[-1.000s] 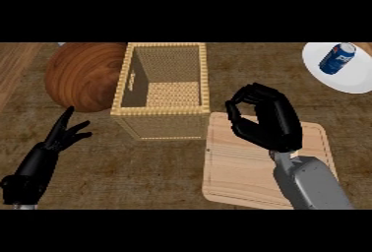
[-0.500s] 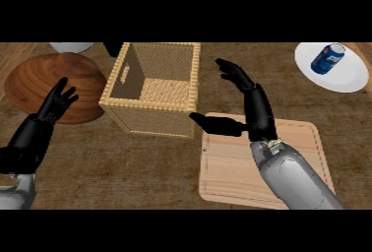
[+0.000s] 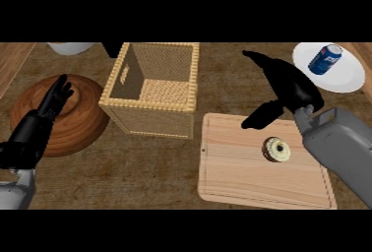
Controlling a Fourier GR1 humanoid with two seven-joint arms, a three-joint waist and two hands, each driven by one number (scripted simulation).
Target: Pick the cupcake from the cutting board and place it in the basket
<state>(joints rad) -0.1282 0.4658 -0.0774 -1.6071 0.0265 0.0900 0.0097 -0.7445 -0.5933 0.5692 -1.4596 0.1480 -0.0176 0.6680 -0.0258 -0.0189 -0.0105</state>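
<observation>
Lying flat on the pale wooden cutting board (image 3: pixel 247 182), the small round cream-topped cupcake (image 3: pixel 277 149) is ungrasped, so the pick is not yet made. Just above it hovers the black right hand (image 3: pixel 285 91), fingers straight, thumb spread, holding nothing. The woven rectangular basket (image 3: pixel 149 117) stands open-topped just beside the board, while the left hand (image 3: pixel 36 129) rests open by the round wooden bowl (image 3: pixel 81 123).

A light wooden cutting board (image 3: pixel 265 165) lies on a brown counter with a small round cupcake (image 3: pixel 277 149) on it, just below the robot's right hand (image 3: pixel 287 91), which hovers with fingers straight and thumb spread, touching nothing. A woven basket (image 3: pixel 152 88) stands just left of the board, beside a round wooden bowl (image 3: pixel 69 125). The left hand (image 3: pixel 40 125) rests open at the left edge, and a white plate (image 3: pixel 347 76) at top right holds a blue can (image 3: pixel 325 59) (standing upright).
</observation>
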